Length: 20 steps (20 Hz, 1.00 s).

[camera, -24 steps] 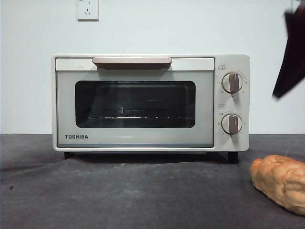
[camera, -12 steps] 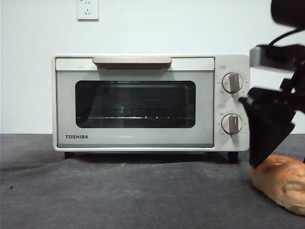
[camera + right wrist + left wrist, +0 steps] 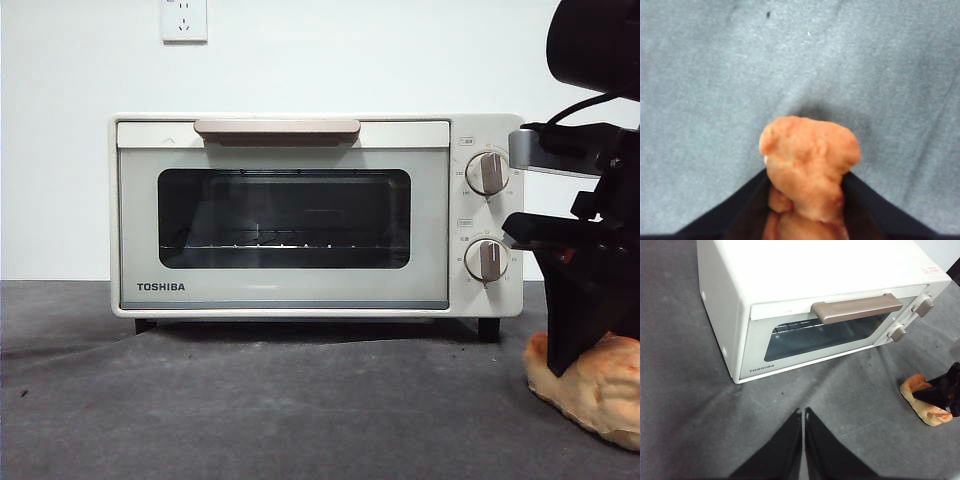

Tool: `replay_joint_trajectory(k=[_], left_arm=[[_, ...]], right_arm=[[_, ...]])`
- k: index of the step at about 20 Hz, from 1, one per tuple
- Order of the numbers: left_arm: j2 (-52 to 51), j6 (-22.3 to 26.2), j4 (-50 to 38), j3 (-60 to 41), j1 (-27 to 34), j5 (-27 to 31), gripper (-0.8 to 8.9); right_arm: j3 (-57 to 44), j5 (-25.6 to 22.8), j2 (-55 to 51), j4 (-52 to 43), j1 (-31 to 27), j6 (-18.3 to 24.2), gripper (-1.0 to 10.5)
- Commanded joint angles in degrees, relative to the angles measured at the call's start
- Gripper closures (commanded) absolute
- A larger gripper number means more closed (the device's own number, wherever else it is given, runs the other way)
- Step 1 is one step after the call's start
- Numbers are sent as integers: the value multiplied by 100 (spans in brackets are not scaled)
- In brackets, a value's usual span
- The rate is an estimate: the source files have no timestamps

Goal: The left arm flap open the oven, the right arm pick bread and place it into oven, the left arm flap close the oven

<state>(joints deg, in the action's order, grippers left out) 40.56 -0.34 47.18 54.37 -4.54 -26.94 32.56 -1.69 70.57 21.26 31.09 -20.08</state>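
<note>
The black two-jawed right gripper [image 3: 807,220] stands over the lumpy golden-orange bread [image 3: 600,390], one jaw against each side, grasping it on the dark grey table cloth [image 3: 250,410]. The bread lies just right of the cream-white TOSHIBA oven [image 3: 315,215], door shut. The left gripper [image 3: 803,415] hangs clenched, empty, facing the oven.

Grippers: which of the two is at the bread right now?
The right gripper: its jaws straddle the bread. The left gripper, jaws together, hangs in front of the closed oven.
</note>
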Motion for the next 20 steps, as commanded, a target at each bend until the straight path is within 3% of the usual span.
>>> replay_joint_trajectory(k=[1, 9, 12, 20], left_arm=[[37, 76, -46, 131, -37, -15, 796], [474, -243, -938, 131, -822, 31, 795], [931, -378, -1545, 201, -1285, 428, 795], [2852, 66, -2173, 1294, -2256, 1257, 796]], right_arm=[[35, 17, -101, 11, 44, -94, 779], [391, 168, -1661, 807, 44, -92, 779], [664, 166, -2175, 1217, 44, -90, 779], [1333, 166, -2870, 1700, 44, -26, 779]])
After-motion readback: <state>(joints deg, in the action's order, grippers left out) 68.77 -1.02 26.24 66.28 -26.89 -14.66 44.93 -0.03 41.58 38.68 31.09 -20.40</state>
